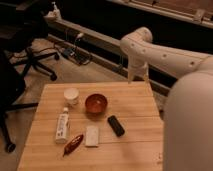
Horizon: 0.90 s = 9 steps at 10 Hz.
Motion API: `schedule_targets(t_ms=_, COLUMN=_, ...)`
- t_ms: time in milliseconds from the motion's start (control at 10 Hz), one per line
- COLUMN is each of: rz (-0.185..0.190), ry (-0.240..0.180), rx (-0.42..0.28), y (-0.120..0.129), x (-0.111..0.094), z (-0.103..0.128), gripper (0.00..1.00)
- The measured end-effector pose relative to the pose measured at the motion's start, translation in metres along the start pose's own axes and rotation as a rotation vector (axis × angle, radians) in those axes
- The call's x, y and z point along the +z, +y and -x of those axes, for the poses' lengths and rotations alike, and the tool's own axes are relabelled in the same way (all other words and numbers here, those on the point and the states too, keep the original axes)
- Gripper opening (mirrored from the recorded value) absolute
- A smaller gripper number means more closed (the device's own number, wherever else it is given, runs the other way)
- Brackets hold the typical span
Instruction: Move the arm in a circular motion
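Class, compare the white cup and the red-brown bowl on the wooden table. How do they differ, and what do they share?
The cup is white; the bowl is dark red-brown. The cup is narrower, the bowl wider. The cup sits left of the bowl. Both stand upright on the table, open side up. The arm's tool hangs above the table's far edge, away from both.

One table (136,150) carries six things: one white cup (71,95), one red-brown bowl (96,103), one white bottle (62,126), one red packet (73,143), one white packet (92,135) and one black block (116,125). One arm (170,57) ends in one gripper (137,76) over the table's far right edge.
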Motion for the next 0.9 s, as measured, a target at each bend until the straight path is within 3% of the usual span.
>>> schedule_targets(t_ms=100, rz=-0.015, ry=0.034, rx=0.031, y=-0.018, x=0.009, z=-0.041, gripper=0.65)
schedule_targets(t_ms=200, rz=-0.027, ry=0.065, rx=-0.001, y=-0.013, x=0.013, z=-0.105, gripper=0.65)
schedule_targets(t_ms=300, rz=-0.03, ry=0.069, rx=-0.046, y=-0.002, x=0.012, z=-0.133, gripper=0.65)
schedule_targets(t_ms=500, rz=-0.024, ry=0.061, rx=-0.212, y=0.04, x=0.003, z=-0.2, gripper=0.65)
schedule_targets(t_ms=700, rz=-0.006, ry=0.038, rx=-0.372, y=0.084, x=-0.008, z=-0.24, gripper=0.65)
schedule_targets(t_ms=900, rz=0.035, ry=-0.009, rx=-0.578, y=0.15, x=-0.029, z=-0.267, gripper=0.65)
